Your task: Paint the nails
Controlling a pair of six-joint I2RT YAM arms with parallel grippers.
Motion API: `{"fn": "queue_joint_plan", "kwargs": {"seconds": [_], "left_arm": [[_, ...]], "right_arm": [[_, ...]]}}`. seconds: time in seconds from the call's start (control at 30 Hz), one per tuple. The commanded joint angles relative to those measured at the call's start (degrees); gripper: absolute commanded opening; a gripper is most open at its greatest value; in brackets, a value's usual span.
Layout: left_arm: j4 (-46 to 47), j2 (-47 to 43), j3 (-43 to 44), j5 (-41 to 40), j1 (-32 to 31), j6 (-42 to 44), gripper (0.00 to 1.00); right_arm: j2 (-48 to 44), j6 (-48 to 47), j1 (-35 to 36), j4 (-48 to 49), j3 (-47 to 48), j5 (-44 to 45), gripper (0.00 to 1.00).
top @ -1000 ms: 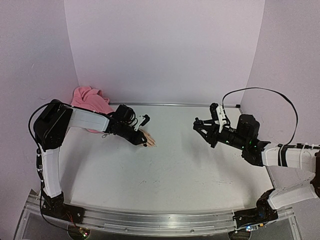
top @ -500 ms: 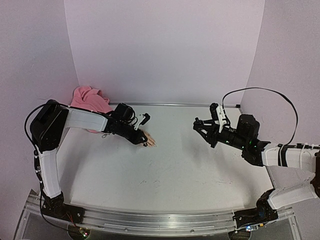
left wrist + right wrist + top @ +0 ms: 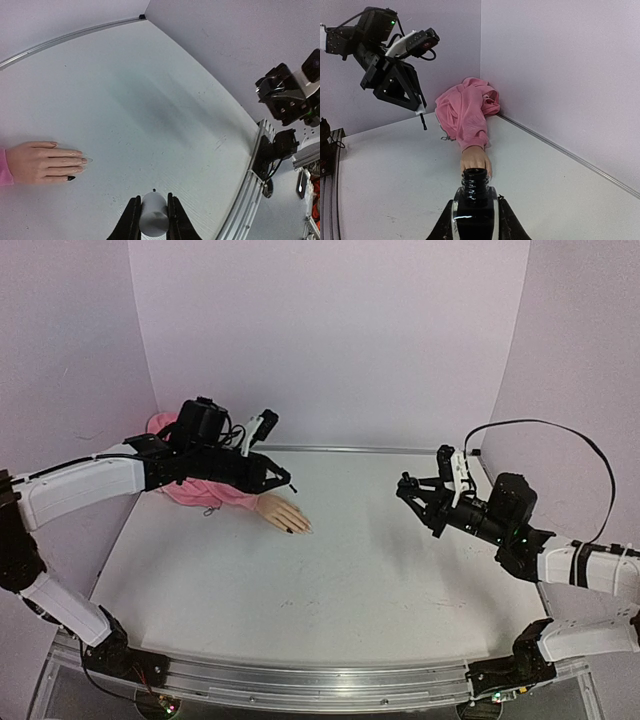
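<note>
The beige mannequin hand (image 3: 282, 514) lies palm down on the table, its pink sleeve (image 3: 190, 460) trailing to the back left corner. In the left wrist view the hand (image 3: 42, 162) shows one dark-painted nail (image 3: 71, 178) and pale nails (image 3: 84, 160). My left gripper (image 3: 280, 481) is shut on the white brush cap (image 3: 154, 220), lifted above and behind the hand; its dark brush (image 3: 422, 121) points down. My right gripper (image 3: 418, 502) is shut on the open black polish bottle (image 3: 476, 205) and holds it off the table at the right, its mouth toward the hand (image 3: 475, 159).
Pale purple walls close the back and both sides. A metal strip (image 3: 350, 450) runs along the foot of the back wall. A metal rail (image 3: 300, 680) with the arm bases lines the near edge.
My left gripper has risen off the mannequin hand's fingers and pulled back, uncovering the hand. My right gripper with the bottle has shifted slightly right.
</note>
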Motion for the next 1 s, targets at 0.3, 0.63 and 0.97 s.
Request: {"fn": "queue_joint_plan", "kwargs": {"seconds": [0.3, 0.63, 0.97], "left_arm": [[-7.2, -14.23, 1.07, 5.46, 0.02, -16.36, 0.0], [-7.11, -11.79, 4.21, 8.79, -2.5, -15.93, 0.0], [-7.2, -3.95, 11.09, 6.06, -8.18, -11.63, 0.0]], "right_arm": [[1.08, 4.73, -0.08, 7.05, 4.33, -6.54, 0.0], [12.48, 2.98, 5.91, 11.49, 12.25, -9.1, 0.0], [17.33, -1.49, 12.23, 11.62, 10.39, -8.27, 0.0]]}}
